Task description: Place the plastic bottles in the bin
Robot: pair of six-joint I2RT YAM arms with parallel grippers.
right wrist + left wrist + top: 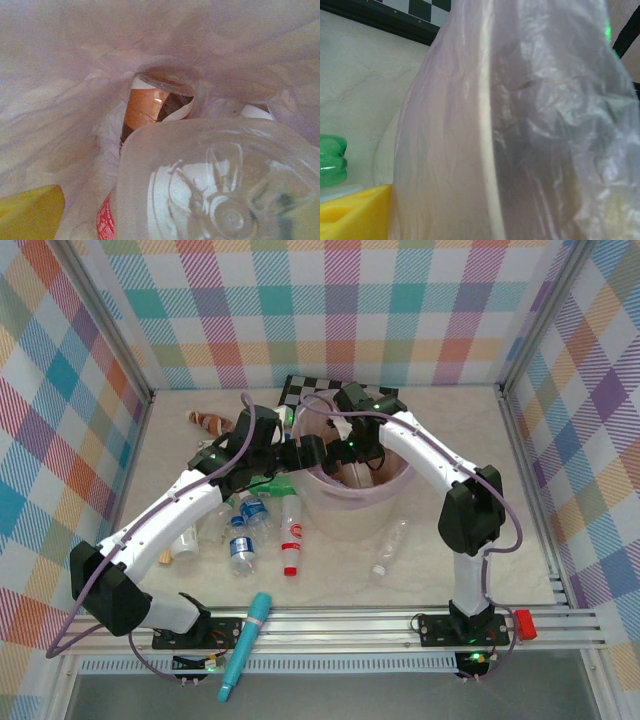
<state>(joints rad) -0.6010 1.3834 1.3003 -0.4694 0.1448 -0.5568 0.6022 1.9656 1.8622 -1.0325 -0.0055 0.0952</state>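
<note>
The bin (385,502), a pale-pink bucket with a liner, stands mid-table. My right gripper (352,448) hangs inside its mouth. In the right wrist view a clear bottle with a red label (210,185) lies base-up just under the jaws. There is a gap between it and my yellow finger (30,215), so the gripper is open. A brown-label bottle (147,107) lies deeper in the liner. My left gripper (303,454) sits open against the bin's left rim (487,130), with one yellow finger (355,210) outside the wall. Loose plastic bottles (245,530) lie left of the bin, one of them green (332,160).
A clear bottle (388,550) lies in front of the bin on the right, and a red-capped one (292,538) in front on the left. A brown-label bottle (210,422) lies at the back left. A checkerboard (300,390) stands behind the bin. A teal pen-like tube (245,645) rests on the front rail.
</note>
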